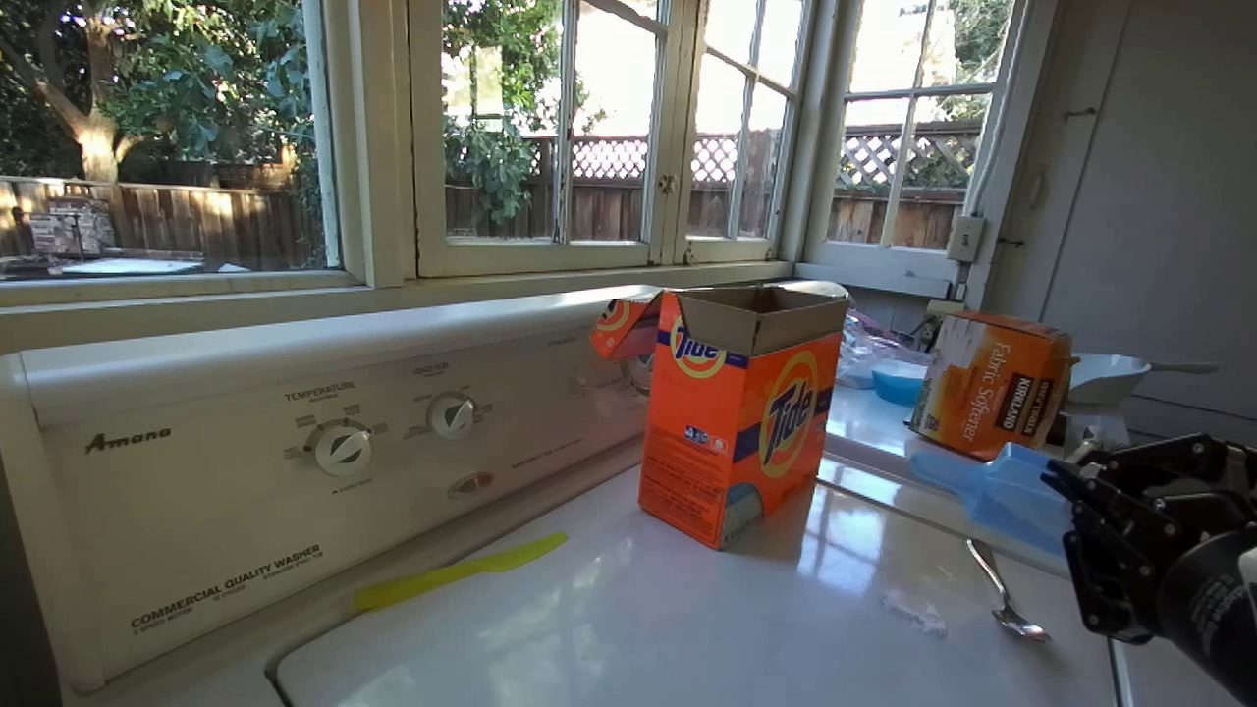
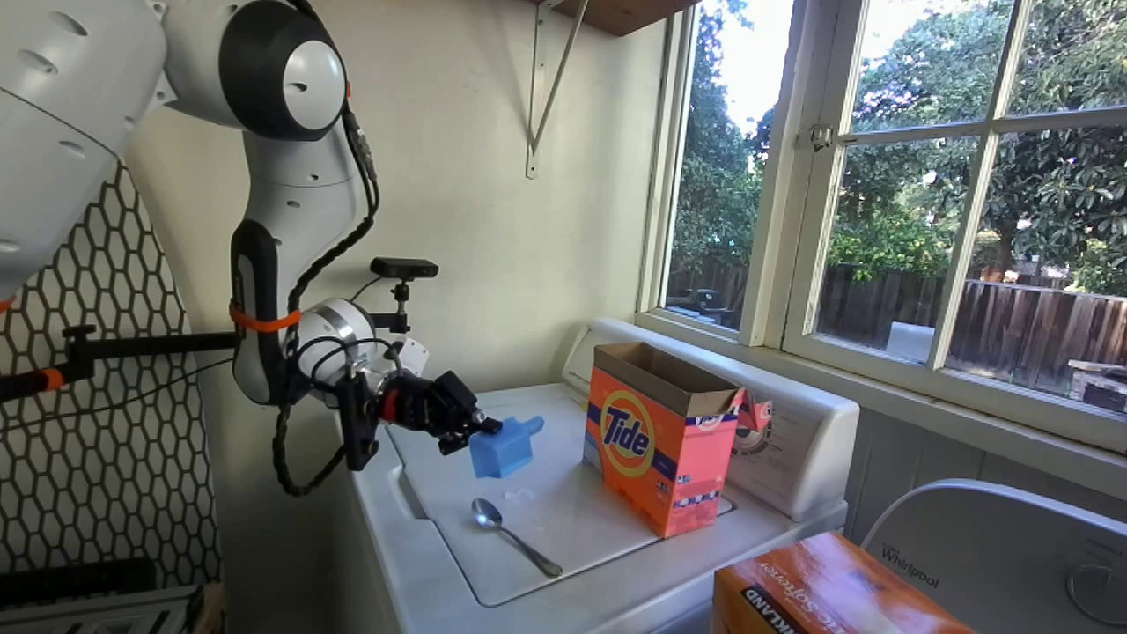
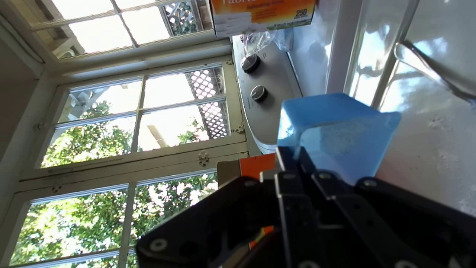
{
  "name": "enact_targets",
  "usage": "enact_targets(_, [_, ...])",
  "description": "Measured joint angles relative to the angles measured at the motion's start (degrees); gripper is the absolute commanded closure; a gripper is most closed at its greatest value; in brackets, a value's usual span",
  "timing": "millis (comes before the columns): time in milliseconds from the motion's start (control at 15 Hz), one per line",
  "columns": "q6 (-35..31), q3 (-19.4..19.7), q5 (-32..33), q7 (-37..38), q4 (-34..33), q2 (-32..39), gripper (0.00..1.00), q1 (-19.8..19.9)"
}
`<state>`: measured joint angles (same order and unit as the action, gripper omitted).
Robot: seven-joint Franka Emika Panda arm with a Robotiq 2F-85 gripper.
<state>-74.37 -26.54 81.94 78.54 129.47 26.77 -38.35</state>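
Observation:
My gripper (image 3: 294, 154) is shut on the wall of a translucent blue scoop (image 3: 334, 126), whose far parts show beyond the fingertips in the wrist view. Held in the air over the white washer lid (image 2: 563, 502), the scoop (image 2: 502, 451) has its handle (image 2: 534, 426) pointing away from the gripper (image 2: 486, 429). A pale powdery patch shows on the scoop's wall. An orange Tide box (image 1: 732, 422) stands upright with its top open, apart from the gripper (image 1: 1068, 478). On the lid below lies a metal spoon (image 1: 1004, 594), beside a little spilled white powder (image 1: 915, 614).
A yellow-green utensil (image 1: 462, 572) lies along the washer's control panel (image 1: 236, 501). The Kirkland fabric softener box (image 1: 997, 388) sits on the neighbouring machine, near a blue bowl (image 1: 899, 381) and a white vessel (image 1: 1105, 378). Windows (image 2: 933, 220) rise behind the panel.

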Motion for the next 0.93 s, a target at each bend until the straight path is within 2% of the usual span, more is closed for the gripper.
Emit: enact_targets(933, [2.89, 0.03, 0.57, -2.5, -0.12, 0.36, 0.99, -1.05])
